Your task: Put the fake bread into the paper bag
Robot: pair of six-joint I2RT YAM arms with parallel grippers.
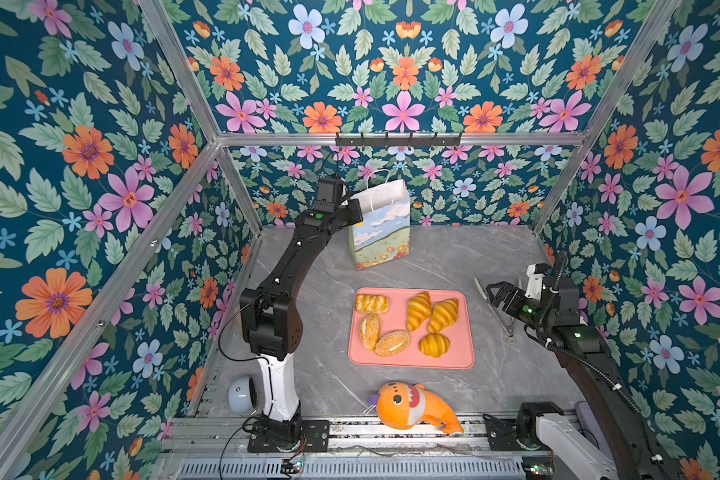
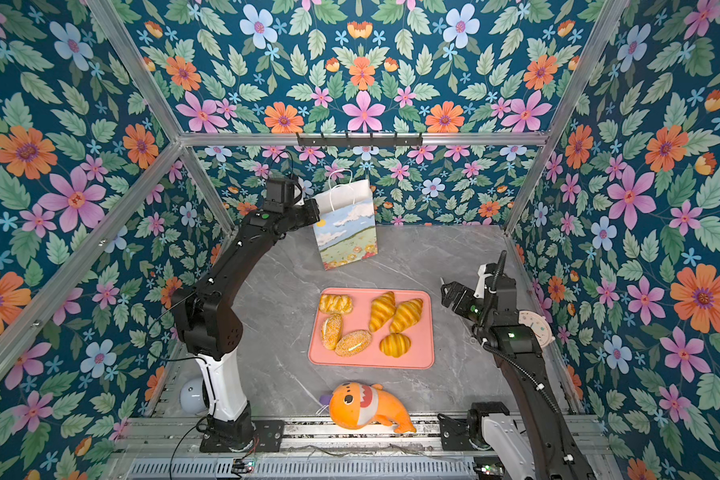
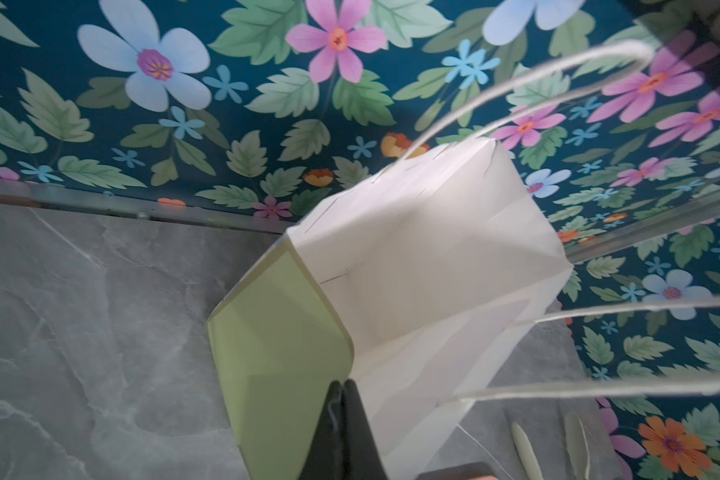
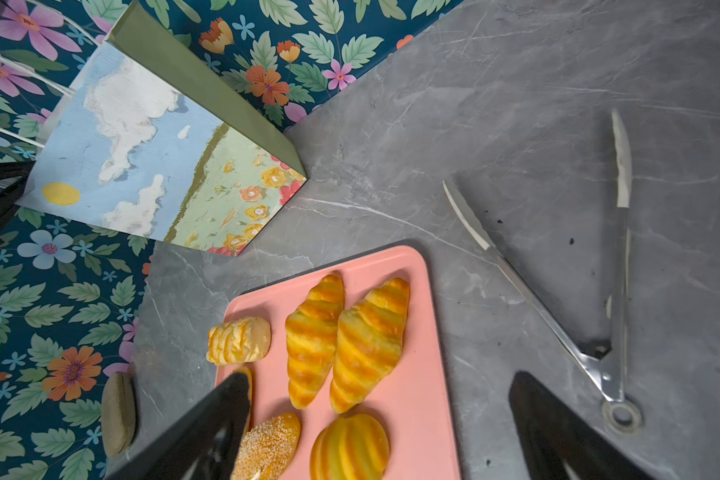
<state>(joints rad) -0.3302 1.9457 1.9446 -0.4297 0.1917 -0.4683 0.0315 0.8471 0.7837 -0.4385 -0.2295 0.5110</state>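
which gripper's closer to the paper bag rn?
Left. The left gripper is shut on the paper bag, pinching its top edge at the side panel. The right gripper hangs open well away from it, between the pink tray and the tongs.

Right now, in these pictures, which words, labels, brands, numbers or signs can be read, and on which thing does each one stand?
No text can be read in any view.
paper bag: only a painted sky, sun and flower field, no words.
round white dial: it carries small marks, too small to read.
pink tray and plush fish: no writing shows.
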